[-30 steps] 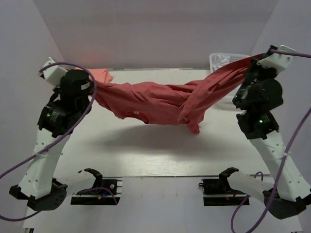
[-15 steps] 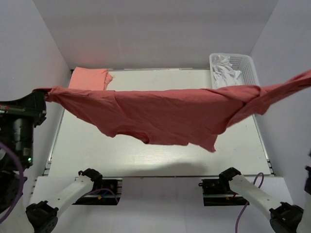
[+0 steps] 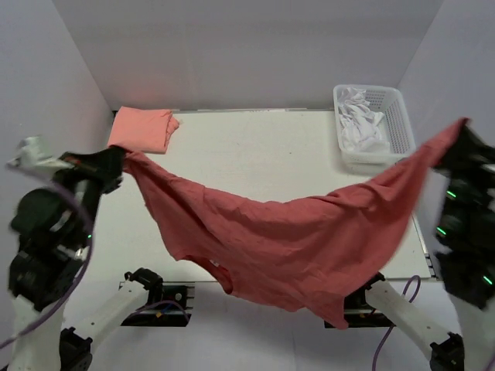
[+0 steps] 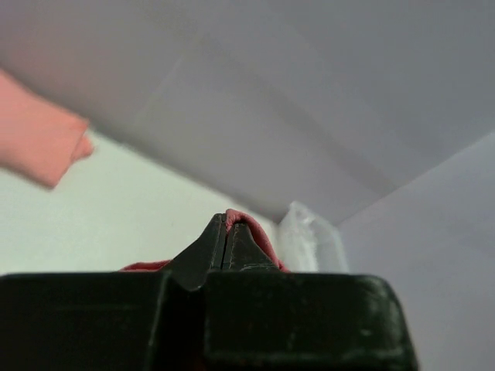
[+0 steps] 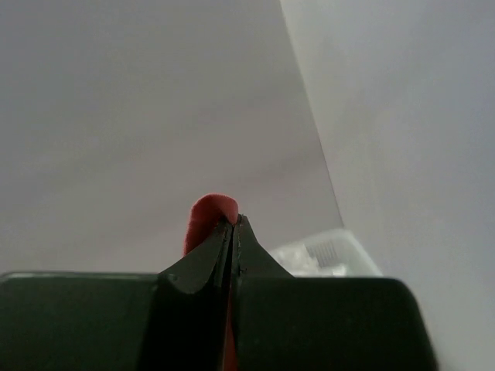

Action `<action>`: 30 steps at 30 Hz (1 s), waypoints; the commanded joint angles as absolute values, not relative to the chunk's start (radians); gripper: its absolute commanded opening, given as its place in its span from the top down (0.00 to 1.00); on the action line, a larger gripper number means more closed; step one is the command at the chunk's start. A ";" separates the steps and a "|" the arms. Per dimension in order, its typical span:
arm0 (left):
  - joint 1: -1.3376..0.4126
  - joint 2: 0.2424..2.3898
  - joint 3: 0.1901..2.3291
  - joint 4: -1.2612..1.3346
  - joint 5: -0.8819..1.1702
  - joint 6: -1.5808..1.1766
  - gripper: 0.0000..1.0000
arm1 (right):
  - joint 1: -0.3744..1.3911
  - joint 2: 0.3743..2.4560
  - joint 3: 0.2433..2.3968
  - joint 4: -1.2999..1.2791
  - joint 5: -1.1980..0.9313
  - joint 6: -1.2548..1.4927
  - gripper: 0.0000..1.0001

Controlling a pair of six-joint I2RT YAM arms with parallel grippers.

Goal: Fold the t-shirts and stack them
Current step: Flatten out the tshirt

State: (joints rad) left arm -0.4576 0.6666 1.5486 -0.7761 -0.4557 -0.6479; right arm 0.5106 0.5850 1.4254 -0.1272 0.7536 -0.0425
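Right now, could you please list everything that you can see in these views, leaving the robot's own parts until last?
brick-red t-shirt: one, dull brick-red, strung in the air between the two grippers, sagging over the table's near edge
salmon-pink t-shirt: one, salmon-pink, folded, on the table's far left corner
white basket: one, white, at the table's far right corner
white cloth: a bundle, white, inside the basket
table: one, off-white, walled on three sides
left arm: one, black and white, raised at the left
right arm: one, black and white, raised at the right
left gripper: one, black, shut on a corner of the brick-red t-shirt
right gripper: one, black, shut on the other end
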 commanded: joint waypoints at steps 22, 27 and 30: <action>-0.302 1.478 1.123 -0.698 -0.819 -0.940 0.99 | 0.322 1.548 1.123 0.071 0.887 0.261 1.00; -0.213 1.523 1.141 -0.672 -0.769 -0.894 0.99 | 0.278 1.615 1.179 0.071 0.874 0.241 1.00; -0.170 1.566 1.141 -0.660 -0.727 -0.879 0.83 | 0.258 1.646 1.209 0.060 0.882 0.238 1.00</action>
